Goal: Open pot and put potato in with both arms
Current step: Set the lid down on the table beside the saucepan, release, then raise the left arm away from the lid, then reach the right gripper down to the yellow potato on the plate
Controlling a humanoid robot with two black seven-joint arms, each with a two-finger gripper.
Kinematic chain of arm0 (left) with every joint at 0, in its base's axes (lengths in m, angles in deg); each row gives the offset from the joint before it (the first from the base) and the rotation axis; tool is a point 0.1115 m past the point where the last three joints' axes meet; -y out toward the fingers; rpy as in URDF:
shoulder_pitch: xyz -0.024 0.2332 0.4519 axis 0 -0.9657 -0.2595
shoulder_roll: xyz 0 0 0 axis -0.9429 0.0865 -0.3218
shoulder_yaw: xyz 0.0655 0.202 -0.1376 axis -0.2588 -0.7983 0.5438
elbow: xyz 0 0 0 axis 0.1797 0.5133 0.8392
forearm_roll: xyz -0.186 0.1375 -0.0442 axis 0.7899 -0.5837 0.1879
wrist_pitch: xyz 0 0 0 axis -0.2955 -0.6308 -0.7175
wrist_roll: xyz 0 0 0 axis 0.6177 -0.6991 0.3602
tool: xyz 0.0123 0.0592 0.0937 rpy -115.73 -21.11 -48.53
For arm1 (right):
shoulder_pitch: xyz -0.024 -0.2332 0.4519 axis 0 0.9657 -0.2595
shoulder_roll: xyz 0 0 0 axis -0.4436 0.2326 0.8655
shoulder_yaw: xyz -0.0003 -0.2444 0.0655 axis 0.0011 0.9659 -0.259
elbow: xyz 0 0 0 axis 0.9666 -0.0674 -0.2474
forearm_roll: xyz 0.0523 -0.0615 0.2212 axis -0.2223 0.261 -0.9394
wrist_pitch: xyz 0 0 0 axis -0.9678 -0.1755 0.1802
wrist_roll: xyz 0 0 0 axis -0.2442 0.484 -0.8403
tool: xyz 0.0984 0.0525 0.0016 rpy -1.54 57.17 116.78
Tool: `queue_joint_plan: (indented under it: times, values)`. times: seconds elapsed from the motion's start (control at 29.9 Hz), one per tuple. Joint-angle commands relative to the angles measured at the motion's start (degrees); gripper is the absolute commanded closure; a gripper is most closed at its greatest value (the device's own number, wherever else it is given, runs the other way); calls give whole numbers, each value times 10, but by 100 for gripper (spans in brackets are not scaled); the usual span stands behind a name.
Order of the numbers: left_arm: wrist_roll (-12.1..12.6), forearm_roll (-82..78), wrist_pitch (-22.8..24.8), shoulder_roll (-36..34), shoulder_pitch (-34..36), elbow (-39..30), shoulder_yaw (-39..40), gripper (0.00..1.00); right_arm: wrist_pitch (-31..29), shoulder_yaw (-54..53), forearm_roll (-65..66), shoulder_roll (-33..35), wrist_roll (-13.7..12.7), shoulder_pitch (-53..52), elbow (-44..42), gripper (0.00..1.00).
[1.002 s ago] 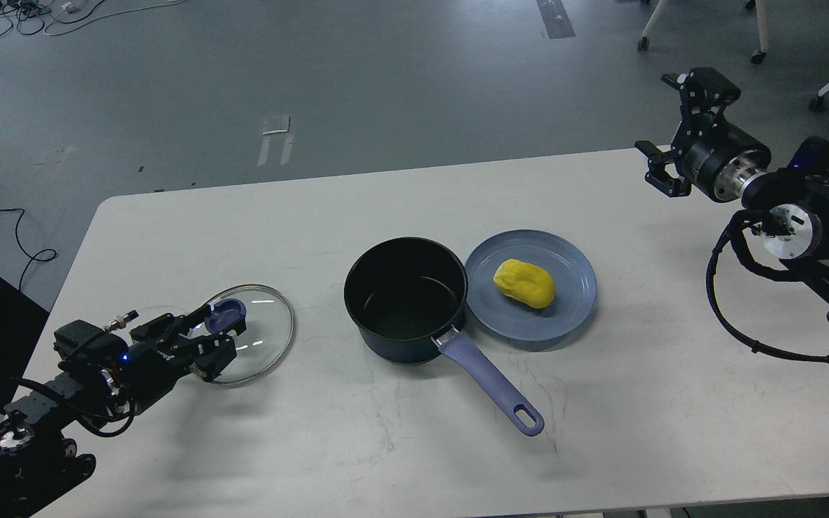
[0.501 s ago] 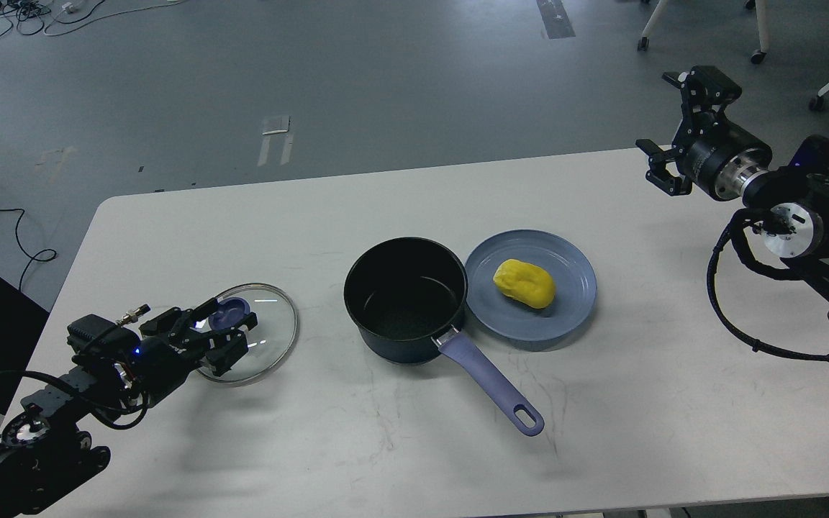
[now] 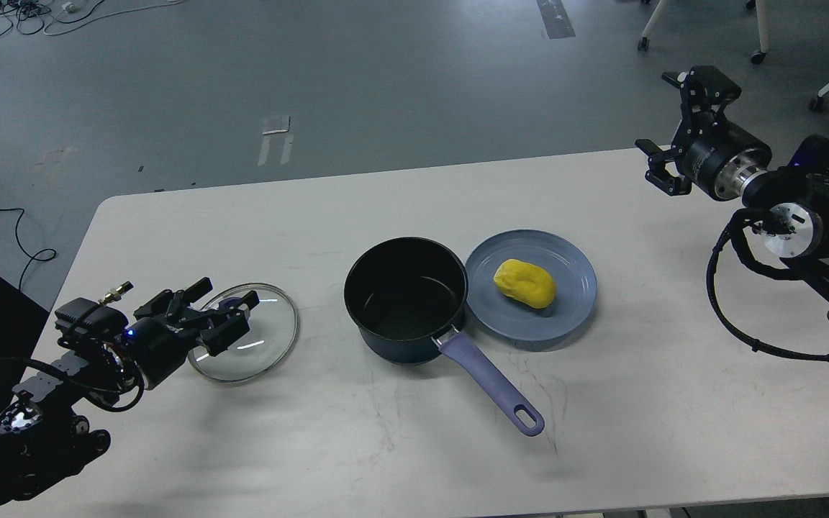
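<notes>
The left gripper (image 3: 219, 306) hangs spread open above the glass lid (image 3: 256, 338) lying on the table (image 3: 314, 208), while the right gripper (image 3: 673, 126) is open, empty, beyond the saucepan (image 3: 407, 298) and potato (image 3: 524, 283).

Left claw (image 3: 224, 311) now raised off lid (image 3: 260, 345).

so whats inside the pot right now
Nothing shows inside the pot: only its dark bare bottom and inner wall. The near inner wall is hidden by the rim. The potato sits on the plate beside it, and the lid lies on the table.
</notes>
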Motion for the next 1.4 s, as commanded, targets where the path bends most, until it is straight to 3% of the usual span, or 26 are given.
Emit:
queue_joint_plan:
  times: [0.0, 0.3, 0.43, 0.5, 0.63, 0.7, 0.77, 0.8, 0.87, 1.04, 1.2, 1.37]
  values:
    - [0, 23, 0, -5, 26, 0, -1, 2, 0, -1, 0, -1, 0, 0, 0, 0]
    - [0, 183, 0, 12, 122, 1, 10, 2, -1, 2, 8, 0, 1, -1, 4, 0]
    - [0, 333, 91, 47, 170, 9, 25, 2, -2, 4, 73, 0, 13, -1, 19, 0]
    - [0, 425, 167, 66, 192, 14, 43, 2, -2, 11, 155, 0, 36, -1, 29, 0]
    - [0, 519, 240, 82, 194, 19, 91, 2, -2, 56, 291, 2, 74, -11, 50, 0]
    - [32, 548, 268, 88, 194, 30, 123, 2, -2, 94, 386, 13, 102, -29, 61, 0]
    - [93, 563, 284, 102, 194, 32, 161, 2, -2, 157, 512, 52, 143, -62, 76, 0]
    - [104, 565, 287, 104, 194, 32, 173, 2, -1, 174, 541, 57, 154, -73, 81, 0]
    - [127, 576, 298, 106, 190, 32, 198, 2, 3, 226, 620, 64, 165, -102, 91, 0]
    - [173, 626, 333, 102, 187, 32, 213, 2, 10, 315, 794, 66, 165, -156, 87, 0]
    - [198, 695, 376, 101, 187, 32, 228, 2, 34, 364, 864, 60, 167, -156, 77, 0]
    - [197, 701, 388, 109, 180, 32, 233, 2, 44, 403, 879, 24, 167, -158, 35, 0]
